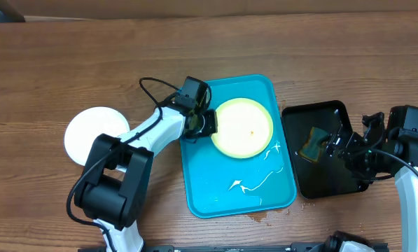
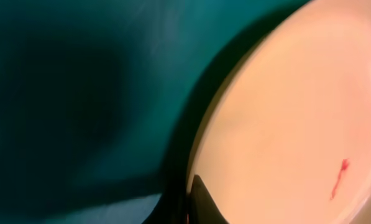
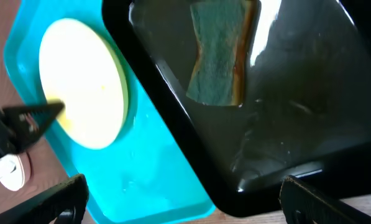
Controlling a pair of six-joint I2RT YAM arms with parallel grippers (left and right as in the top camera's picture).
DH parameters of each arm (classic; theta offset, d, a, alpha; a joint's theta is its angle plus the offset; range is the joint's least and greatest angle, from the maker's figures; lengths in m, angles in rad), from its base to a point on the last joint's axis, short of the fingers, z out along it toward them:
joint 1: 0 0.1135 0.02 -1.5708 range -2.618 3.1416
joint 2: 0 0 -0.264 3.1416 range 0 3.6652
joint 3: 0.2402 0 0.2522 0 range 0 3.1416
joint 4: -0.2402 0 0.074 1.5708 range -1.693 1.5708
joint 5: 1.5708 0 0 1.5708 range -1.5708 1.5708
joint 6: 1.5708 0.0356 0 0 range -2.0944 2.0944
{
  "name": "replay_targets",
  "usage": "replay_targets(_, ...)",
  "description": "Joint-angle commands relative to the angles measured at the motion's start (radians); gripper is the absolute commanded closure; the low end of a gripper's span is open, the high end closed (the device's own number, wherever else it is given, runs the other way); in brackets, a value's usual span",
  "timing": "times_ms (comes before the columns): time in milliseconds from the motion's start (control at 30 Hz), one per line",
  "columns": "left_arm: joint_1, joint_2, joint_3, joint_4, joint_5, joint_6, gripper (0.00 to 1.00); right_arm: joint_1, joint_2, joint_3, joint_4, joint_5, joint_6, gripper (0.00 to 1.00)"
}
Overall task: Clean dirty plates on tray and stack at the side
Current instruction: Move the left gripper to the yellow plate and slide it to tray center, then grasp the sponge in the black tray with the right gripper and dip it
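A pale yellow-green rimmed plate [image 1: 245, 127] lies at the far end of the blue tray [image 1: 216, 189], with a small orange-red smear at its centre. My left gripper [image 1: 207, 123] is at the plate's left rim. In the left wrist view one finger [image 2: 204, 202] lies over the edge of the plate [image 2: 297, 112], above the tray floor [image 2: 79, 93]; the other finger is hidden. A white plate [image 1: 86, 133] lies on the table at the left, partly behind my left arm. My right gripper [image 1: 343, 145] is open and empty over the black tray; its fingers [image 3: 185, 202] stand wide apart.
The black tray [image 1: 328, 178] sits right of the blue tray and holds a green and yellow sponge [image 1: 312, 143], which also shows in the right wrist view [image 3: 219, 53]. White wet streaks [image 1: 258, 178] lie on the blue tray's near half. A small brown stain [image 1: 259, 217] marks the table.
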State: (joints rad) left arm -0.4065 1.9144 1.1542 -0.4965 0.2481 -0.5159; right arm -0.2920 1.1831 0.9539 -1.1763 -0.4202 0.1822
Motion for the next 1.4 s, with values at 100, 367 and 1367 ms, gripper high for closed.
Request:
replay_targets(100,-0.007,-0.048,0.057,-0.239,-0.148,0.003,0.84,0.019,-0.003,-0.002,0.028,-0.008,-0.039,0.0)
replay_targets(367,-0.027,-0.048,0.057,-0.348,-0.034,0.004,0.64,0.096,0.014,-0.031,0.142,0.114,0.072,0.18)
replay_targets(1367,-0.058,-0.283,0.06,-0.414,-0.283,0.094,0.28,0.243,0.481,0.024,0.169,0.389,0.317,0.92)
